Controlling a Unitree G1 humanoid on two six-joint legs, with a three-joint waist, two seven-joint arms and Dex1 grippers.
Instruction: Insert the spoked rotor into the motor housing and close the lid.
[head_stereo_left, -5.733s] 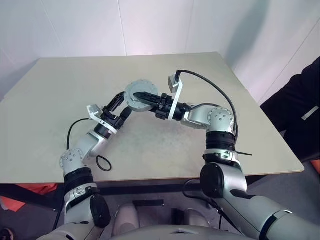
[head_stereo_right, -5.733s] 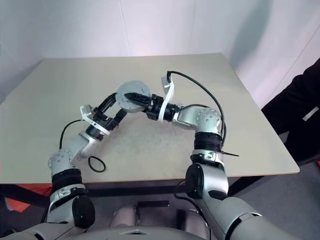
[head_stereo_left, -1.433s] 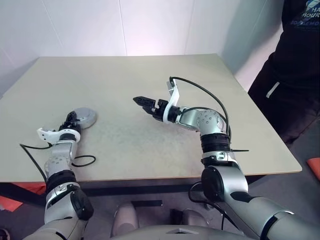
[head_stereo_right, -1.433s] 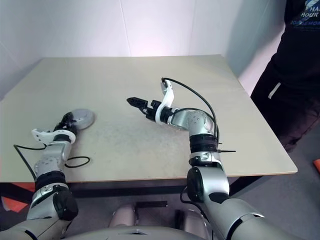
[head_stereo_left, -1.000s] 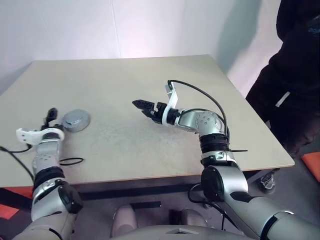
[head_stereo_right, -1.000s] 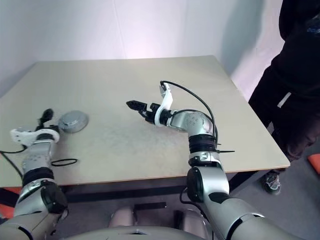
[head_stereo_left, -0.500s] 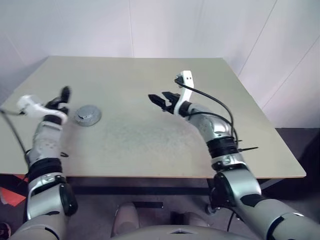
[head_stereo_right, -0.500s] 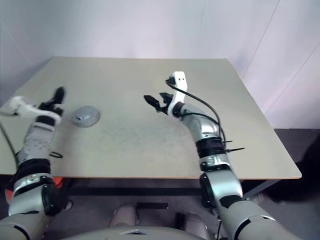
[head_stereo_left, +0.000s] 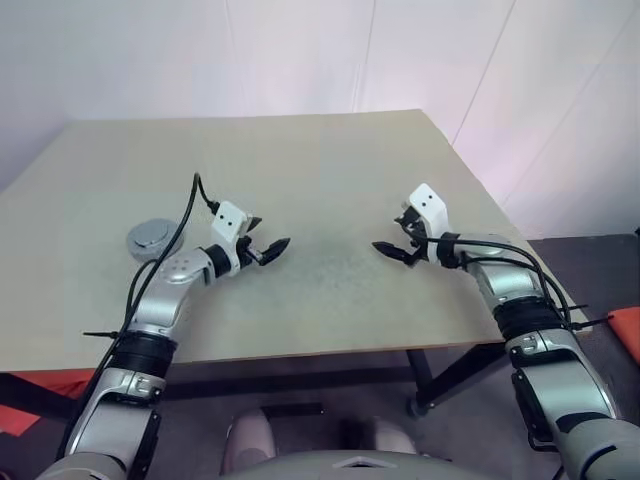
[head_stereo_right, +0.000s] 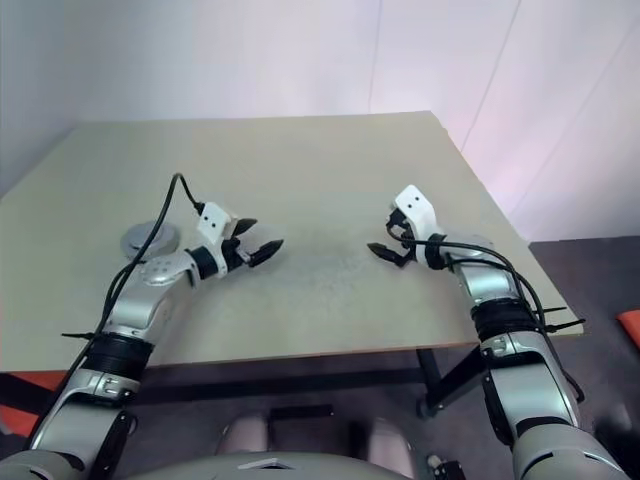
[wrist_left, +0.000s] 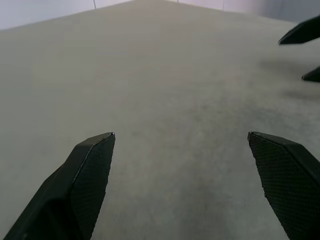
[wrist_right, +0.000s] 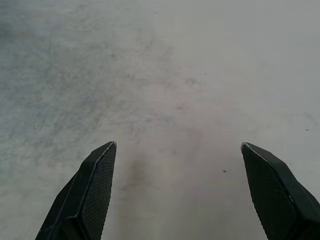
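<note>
Lid lies flat on the beige table, far at 9 o'clock, and we see it closed on the round grey unit under it. Housing and rotor we cannot tell apart from it. We see the left gripper just beside it toward 3 o'clock, jaws wide and holding nothing. The right gripper hangs well apart at 3 o'clock, also wide and empty. The 2 grippers point at each other over bare table.
</note>
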